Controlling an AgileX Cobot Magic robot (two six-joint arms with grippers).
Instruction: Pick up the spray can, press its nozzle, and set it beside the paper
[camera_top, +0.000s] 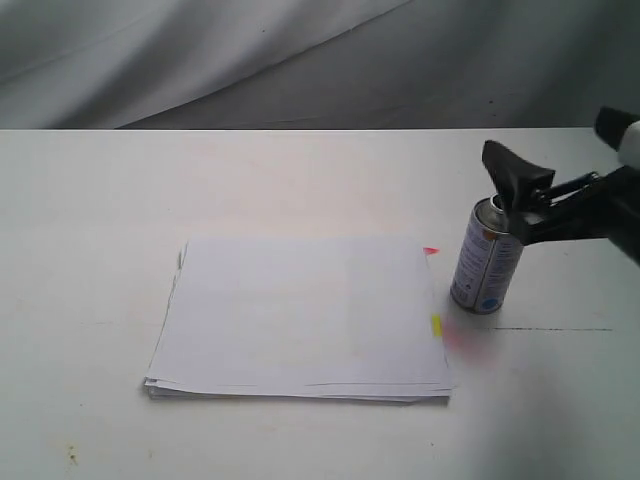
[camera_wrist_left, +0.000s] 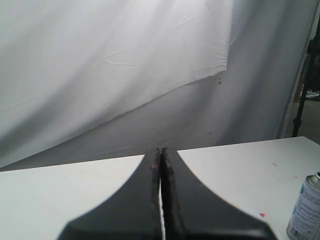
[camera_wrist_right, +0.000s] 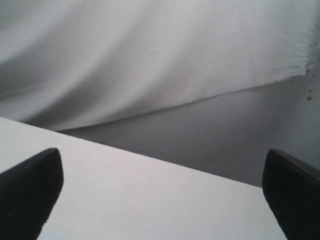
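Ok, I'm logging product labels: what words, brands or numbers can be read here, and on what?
No text is legible.
spray can: white-and-blue printing, too small and blurred to read in the exterior or the left wrist view.
paper: the top sheet shows no print.

The left gripper (camera_wrist_left: 160, 152) is showing two matte black fingers (camera_wrist_left: 135, 205), each swelling wide toward the wrist and curving down to a thin blade at the tip. Small rust-coloured flecks (camera_wrist_left: 152, 165) are dotting the inner edges near those tips. The right gripper (camera_wrist_right: 160, 200) is wearing the same dull black plastic, and its fingers (camera_wrist_right: 30, 195) are looking thick and round-cornered up close. From across the room, one finger (camera_top: 515, 170) is flaring like a fin, a slim black rod (camera_top: 575, 185) is running back behind it, and a white casing (camera_top: 627, 135) is capping the dark arm (camera_top: 610, 215) farther toward the wrist.
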